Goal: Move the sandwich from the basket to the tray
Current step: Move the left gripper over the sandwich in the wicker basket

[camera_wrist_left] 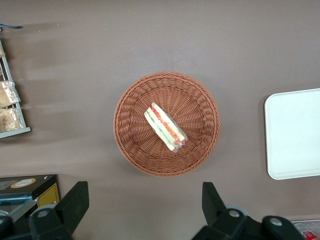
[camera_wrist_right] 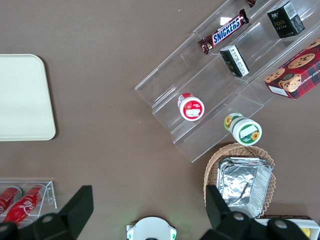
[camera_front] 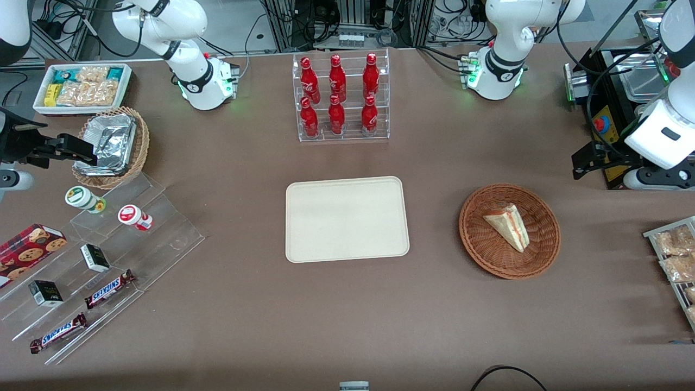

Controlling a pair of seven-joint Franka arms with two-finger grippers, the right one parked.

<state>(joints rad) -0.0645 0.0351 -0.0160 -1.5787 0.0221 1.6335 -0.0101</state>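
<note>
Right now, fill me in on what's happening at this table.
The left arm's gripper hangs open high above the table, next to the basket, holding nothing. The sandwich lies in the basket, untouched. The tray sits bare beside the basket, toward the parked arm's end, with a rack of red bottles farther from the front camera.

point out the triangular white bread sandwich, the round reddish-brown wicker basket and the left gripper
triangular white bread sandwich [camera_front: 507, 225], front view, top bread face
round reddish-brown wicker basket [camera_front: 478, 239], front view, woven inner wall
left gripper [camera_wrist_left: 145, 205], left wrist view, midway between open fingertips
</note>
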